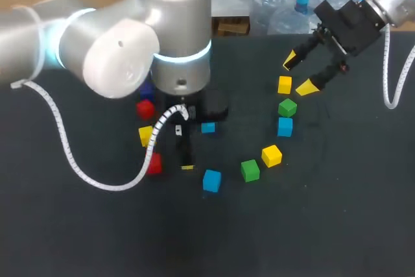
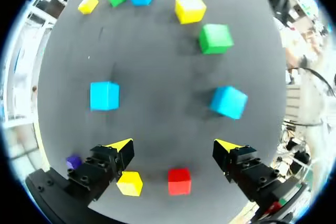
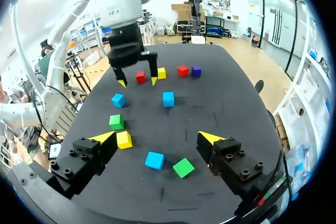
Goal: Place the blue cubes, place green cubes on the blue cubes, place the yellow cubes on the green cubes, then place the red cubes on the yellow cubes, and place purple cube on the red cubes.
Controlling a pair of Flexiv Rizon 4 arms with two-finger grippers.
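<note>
Loose cubes lie scattered on the black table. Near my right gripper a yellow cube, a green cube and a blue cube sit in a row. That gripper hovers open above them; its wrist view shows the blue cube and green cube just ahead of its fingers. My left gripper is open over the table. A red cube lies between its fingers and a yellow cube by one finger. Two blue cubes lie ahead.
Another yellow cube, green cube and blue cube lie in the middle. A red cube and a purple cube sit behind my left arm, whose white cable loops over the table.
</note>
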